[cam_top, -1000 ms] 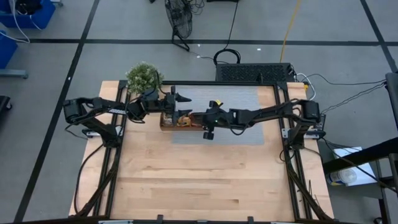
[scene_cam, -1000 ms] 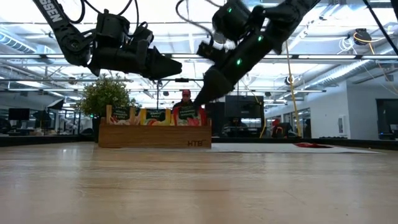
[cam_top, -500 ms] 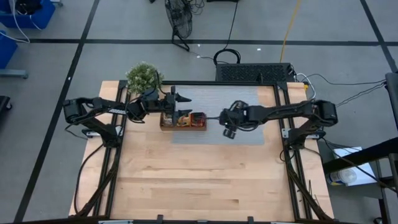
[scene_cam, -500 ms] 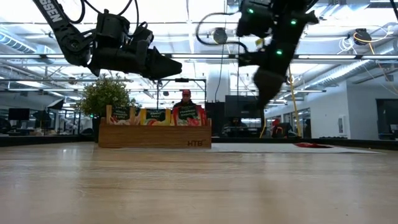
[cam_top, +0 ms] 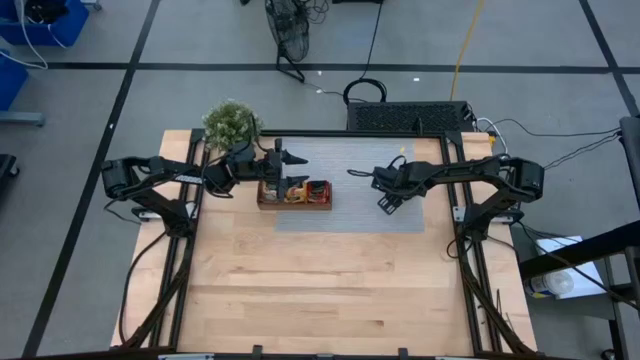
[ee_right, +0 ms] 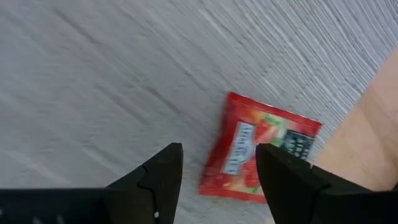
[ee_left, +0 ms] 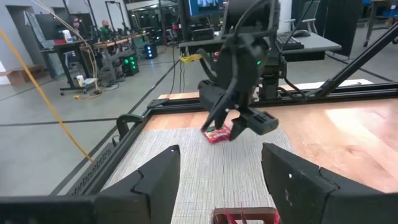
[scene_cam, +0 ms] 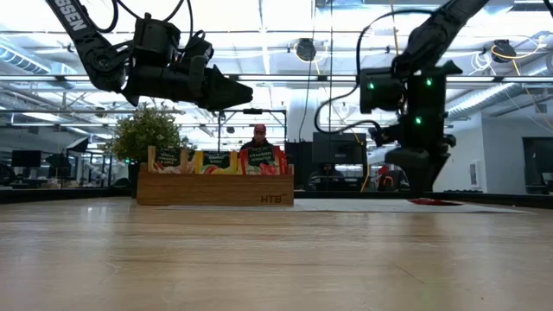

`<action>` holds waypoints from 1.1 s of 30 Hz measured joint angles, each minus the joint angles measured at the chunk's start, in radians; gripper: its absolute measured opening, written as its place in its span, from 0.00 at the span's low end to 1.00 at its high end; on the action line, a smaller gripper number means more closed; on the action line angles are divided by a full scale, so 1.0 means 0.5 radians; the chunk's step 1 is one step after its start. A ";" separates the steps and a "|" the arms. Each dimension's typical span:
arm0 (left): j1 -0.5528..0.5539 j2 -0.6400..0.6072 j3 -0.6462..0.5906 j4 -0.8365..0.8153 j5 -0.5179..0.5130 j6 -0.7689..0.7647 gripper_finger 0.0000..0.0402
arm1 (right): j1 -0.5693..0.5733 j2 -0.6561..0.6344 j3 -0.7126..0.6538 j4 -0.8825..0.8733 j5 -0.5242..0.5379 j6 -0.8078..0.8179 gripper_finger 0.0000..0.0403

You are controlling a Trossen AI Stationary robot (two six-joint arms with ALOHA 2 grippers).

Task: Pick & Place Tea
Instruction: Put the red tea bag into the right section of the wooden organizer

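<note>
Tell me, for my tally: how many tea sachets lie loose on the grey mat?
1: a red sachet near the mat's edge, under the right pincer. Others stand in the wooden tray; some may be hidden.

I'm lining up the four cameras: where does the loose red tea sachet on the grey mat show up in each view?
High view: hidden under the right gripper, at the mat's right side.
Low view: a thin red sliver lying flat below that gripper.
Left wrist view: red sachet on the mat, under the right gripper.
Right wrist view: between the open fingers, near the mat's edge.
Shared landmark: the grey mat.
</note>
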 joint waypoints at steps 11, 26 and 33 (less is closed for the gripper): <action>0.000 0.000 0.000 -0.002 0.000 -0.002 0.56 | -0.251 -0.014 -0.208 0.330 -0.251 -0.046 0.46; 0.000 0.000 0.000 -0.004 0.000 -0.012 0.56 | -0.299 -0.006 -0.425 0.437 -0.305 -0.066 0.04; -0.002 0.000 -0.001 -0.002 0.000 -0.112 0.56 | -0.031 -0.047 -0.284 0.478 0.009 -0.342 0.02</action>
